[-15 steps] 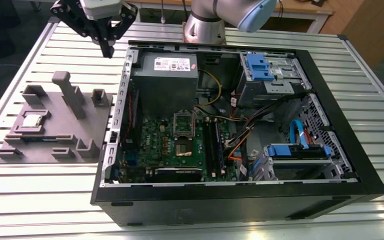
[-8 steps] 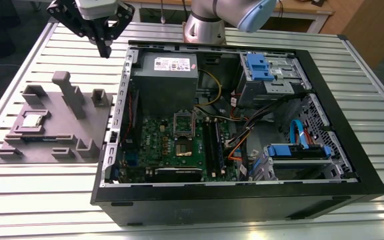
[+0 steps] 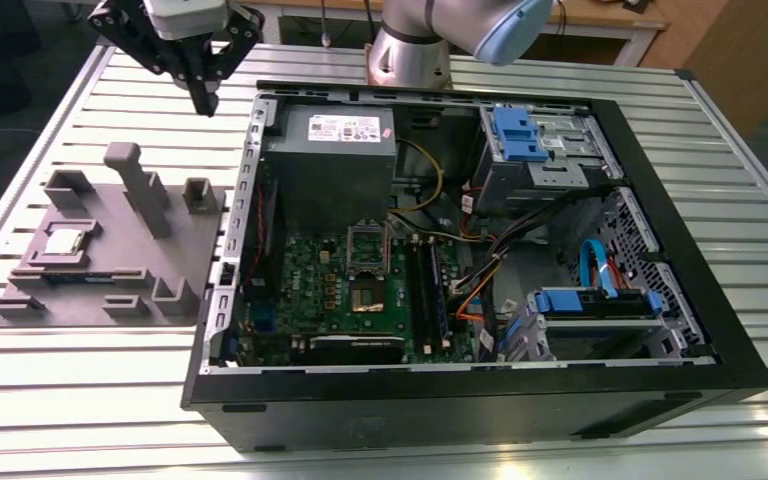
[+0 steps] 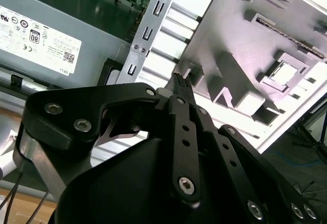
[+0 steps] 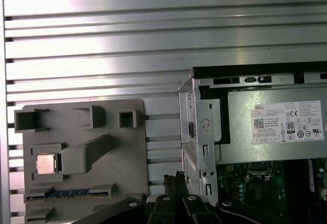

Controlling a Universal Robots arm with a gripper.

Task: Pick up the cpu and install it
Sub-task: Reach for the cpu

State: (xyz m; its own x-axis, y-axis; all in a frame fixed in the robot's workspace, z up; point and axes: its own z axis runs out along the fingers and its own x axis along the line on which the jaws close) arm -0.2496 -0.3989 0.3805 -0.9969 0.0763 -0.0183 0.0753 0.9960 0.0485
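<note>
Two large things stand on the ribbed aluminium bench [image 3: 91, 400]: an open black computer case [image 3: 491, 410], which reaches almost to the near edge, and a grey moulded plate [image 3: 104, 290] beside it, toward the bench edge at the exterior view's left.

The cpu [image 3: 64, 243] lies flat in a square recess of this plate, in the half that is closer to that edge. It is a thin square chip with a shiny silver-grey top and a darker rim. I judge it to be light and stiff, but delicate on its hidden underside, and the smooth metal top is probably slippery. The best hold seems to be on two opposite side edges, although the walls of the recess leave little room there.

Inside the case there is a green motherboard [image 3: 344, 300], and behind it a grey metal box with a white label [image 3: 331, 150].

Farther back, the gripper [image 3: 205, 105] hangs above the bench near its far edge, just outside the far corner of the case and well apart from the cpu. Its black fingers are pressed together and hold nothing.
</note>
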